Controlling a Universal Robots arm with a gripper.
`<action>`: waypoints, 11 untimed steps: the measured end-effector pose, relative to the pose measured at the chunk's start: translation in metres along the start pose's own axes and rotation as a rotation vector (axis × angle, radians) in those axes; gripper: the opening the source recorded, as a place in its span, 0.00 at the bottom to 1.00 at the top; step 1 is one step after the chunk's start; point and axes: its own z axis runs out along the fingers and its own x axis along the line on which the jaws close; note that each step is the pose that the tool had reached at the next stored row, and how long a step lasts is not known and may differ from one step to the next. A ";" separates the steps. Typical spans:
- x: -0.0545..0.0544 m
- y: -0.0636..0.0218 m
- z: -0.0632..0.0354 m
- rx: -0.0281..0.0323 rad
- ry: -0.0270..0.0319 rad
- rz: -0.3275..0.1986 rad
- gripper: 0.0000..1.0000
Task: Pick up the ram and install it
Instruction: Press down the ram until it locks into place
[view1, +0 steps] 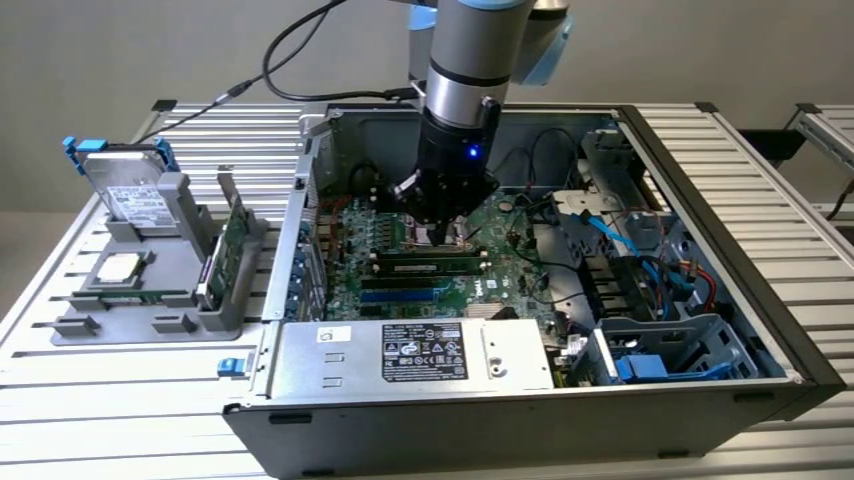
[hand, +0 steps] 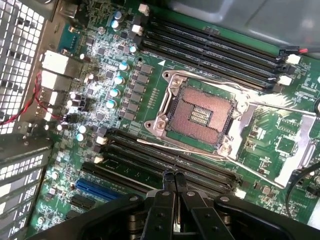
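Even, soft light fills the exterior view, with the ribbed pale metal surface (view1: 120, 400) bright and the open black computer case (view1: 534, 300) dimmer inside. A small blue indicator light (view1: 470, 153) glows on the arm. In the wrist view, glare whitens the silver processor socket frame (hand: 200, 112), and the grey perforated metal panel (hand: 20, 30) washes out.

The exterior view looks down at an angle from above and in front of the open computer case (view1: 534, 250), taking in the whole case. The wrist view looks steeply down from close above the motherboard (hand: 110, 85). Both views share the motherboard and its processor socket (hand: 200, 112).
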 end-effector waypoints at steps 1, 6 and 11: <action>0.000 0.0000 0.0001 -0.0004 -0.0001 0.013 0.10; 0.000 0.0000 0.0002 -0.0018 0.0000 0.076 0.10; 0.000 0.0000 0.0003 -0.0032 0.0001 0.140 0.10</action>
